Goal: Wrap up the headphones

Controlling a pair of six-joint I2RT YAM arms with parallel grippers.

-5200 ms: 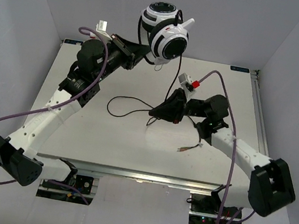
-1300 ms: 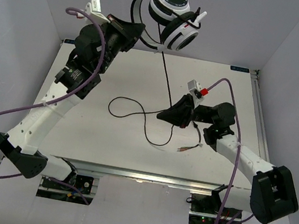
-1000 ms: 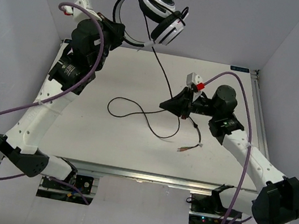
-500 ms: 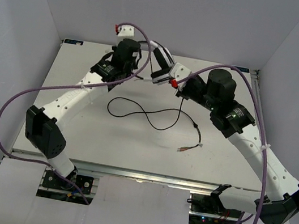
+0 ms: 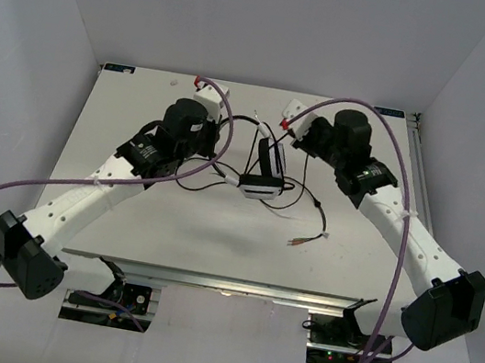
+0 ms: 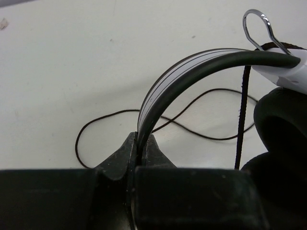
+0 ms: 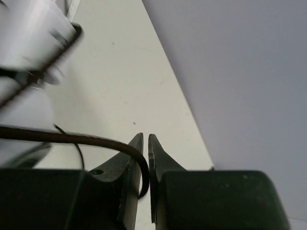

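White headphones with black pads are being held in the air above the middle of the desk, a little toward 12 o'clock. At their 9 o'clock, the left gripper is clamping the headband between narrow jaws, and the band is arching up and away toward a black ear pad at the wrist view's 3 o'clock. From about 1 o'clock of the headphones, the right arm is reaching in. The right gripper is pinching the thin black cord, which is curving in between jaws standing only a sliver apart. The rest of the cord is lying in loose loops on the desk below the headphones, with its frayed end trailing off at about 4 o'clock.
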